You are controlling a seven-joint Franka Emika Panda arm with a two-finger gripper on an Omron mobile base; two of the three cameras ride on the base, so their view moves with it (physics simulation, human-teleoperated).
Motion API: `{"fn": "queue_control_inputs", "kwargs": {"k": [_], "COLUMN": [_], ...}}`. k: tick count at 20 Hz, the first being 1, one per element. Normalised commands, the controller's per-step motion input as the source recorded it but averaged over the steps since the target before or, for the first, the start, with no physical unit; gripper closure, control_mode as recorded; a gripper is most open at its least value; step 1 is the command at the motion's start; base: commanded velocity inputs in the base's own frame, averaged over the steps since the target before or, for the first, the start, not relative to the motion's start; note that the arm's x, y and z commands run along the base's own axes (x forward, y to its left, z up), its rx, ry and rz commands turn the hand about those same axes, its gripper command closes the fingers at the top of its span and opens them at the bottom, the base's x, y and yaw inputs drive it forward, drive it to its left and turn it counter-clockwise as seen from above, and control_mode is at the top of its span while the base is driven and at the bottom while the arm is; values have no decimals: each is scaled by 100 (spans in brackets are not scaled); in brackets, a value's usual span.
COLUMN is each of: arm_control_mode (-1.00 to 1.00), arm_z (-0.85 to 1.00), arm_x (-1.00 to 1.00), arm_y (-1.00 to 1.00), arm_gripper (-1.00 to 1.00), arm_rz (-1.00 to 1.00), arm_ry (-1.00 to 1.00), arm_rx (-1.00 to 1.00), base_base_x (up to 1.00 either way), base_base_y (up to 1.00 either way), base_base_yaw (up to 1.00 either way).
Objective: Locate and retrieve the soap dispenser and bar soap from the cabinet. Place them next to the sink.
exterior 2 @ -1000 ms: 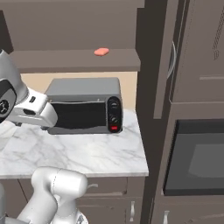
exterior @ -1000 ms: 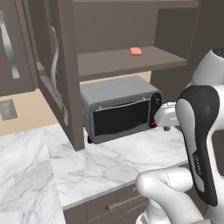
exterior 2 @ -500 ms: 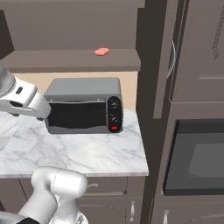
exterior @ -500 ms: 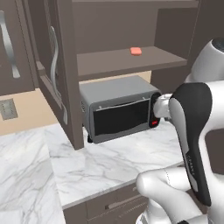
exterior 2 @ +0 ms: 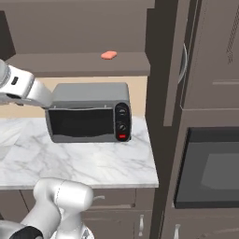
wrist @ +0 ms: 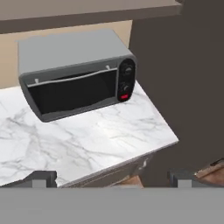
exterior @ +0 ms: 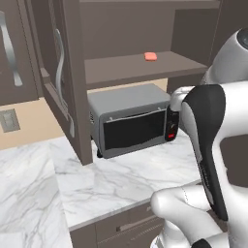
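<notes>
White, grey-veined marble countertop (exterior: 121,179) fills the lower left of the left base view, dark brown drawer fronts (exterior: 128,225) under its edge; a grey toaster oven (exterior 2: 88,112) with black glass door and a red button stands on it at mid-frame of the right base view. Beige wall (exterior: 26,131) with a grey outlet plate (exterior: 8,121) at left. Tall dark brown column at right holds a built-in black oven (exterior 2: 210,168).
</notes>
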Motion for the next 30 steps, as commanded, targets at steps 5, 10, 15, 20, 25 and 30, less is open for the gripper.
{"fn": "queue_control_inputs", "kwargs": {"k": [5,10,15,20,25,30], "arm_control_mode": [-100,-100,-100,-100,-100,-100], "arm_z": [3,1,3,30,20,11], "arm_x": [51,29,2,24,47,51], "arm_y": [-9,-2,-2,0,0,0], "arm_gripper": [-100,-100,-100,-100,-100,-100], "arm_rz": [0,-2,-1,-6,-10,-4], "arm_ry": [-34,-19,1,3,0,-2], "arm_rx": [0,-6,-1,0,0,0], "base_base_x": [0,0,0,0,0,0], "base_base_y": [0,0,0,0,0,0], "base_base_yaw": [0,0,0,0,0,0]}}
